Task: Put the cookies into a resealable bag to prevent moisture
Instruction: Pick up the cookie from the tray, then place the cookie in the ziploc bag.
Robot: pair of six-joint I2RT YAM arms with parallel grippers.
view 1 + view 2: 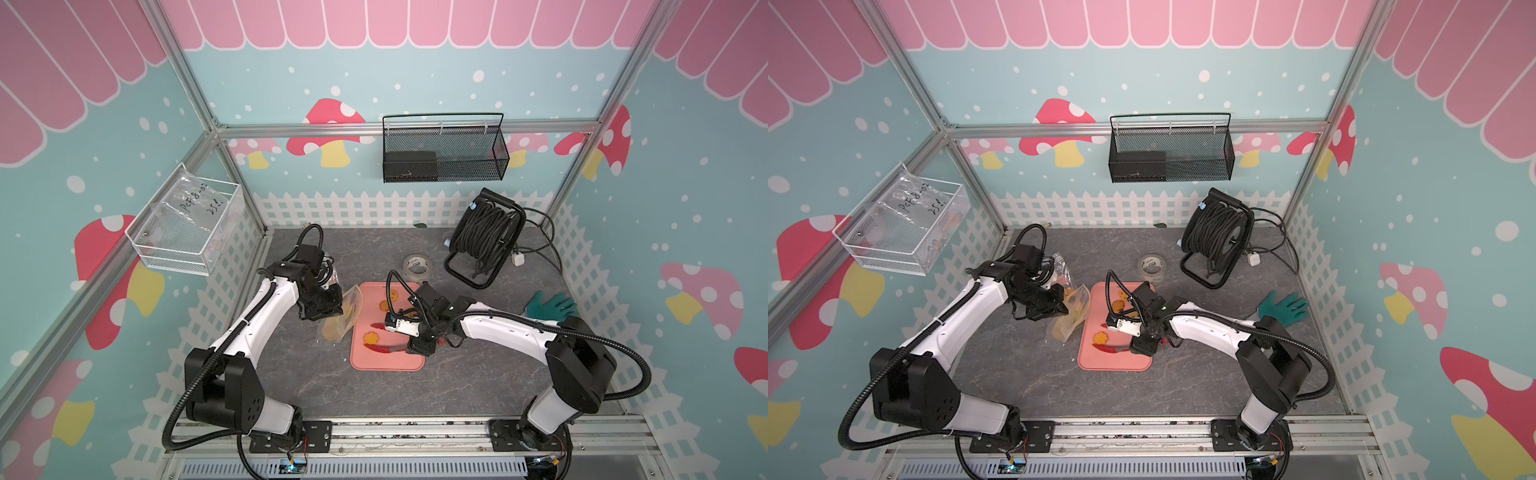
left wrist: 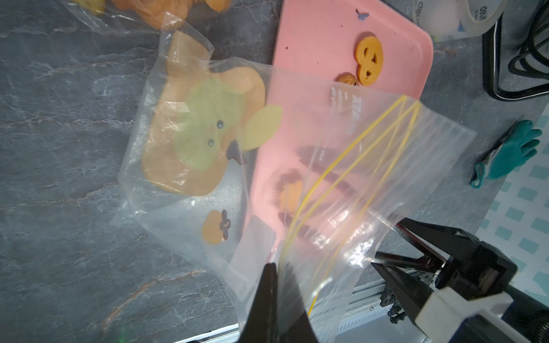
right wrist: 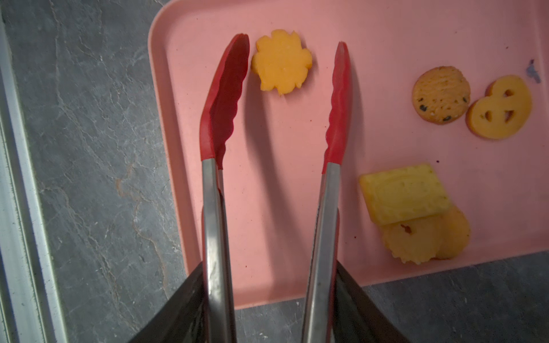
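Clamped from outside on the steel arms of the tongs (image 3: 212, 213), the right gripper (image 3: 270, 297) hangs over the pink tray (image 3: 267, 184); the tongs' red tips stand apart, with a flower-shaped cookie (image 3: 281, 61) between them, just beside one tip; more cookies (image 3: 441, 94) lie loose on the tray, a rectangular one resting on two round ones. At the tray's nine o'clock, seen from above, the left gripper (image 2: 279, 303) is pinched tight on the mouth edge of the resealable bag (image 2: 371, 178); its yellow zip lines cross over the tray's edge; the same bag (image 2: 202, 133) shows a yellow face; a tape roll (image 1: 417, 267) sits at the tray's twelve o'clock; a green glove (image 1: 550, 305) lies at three.
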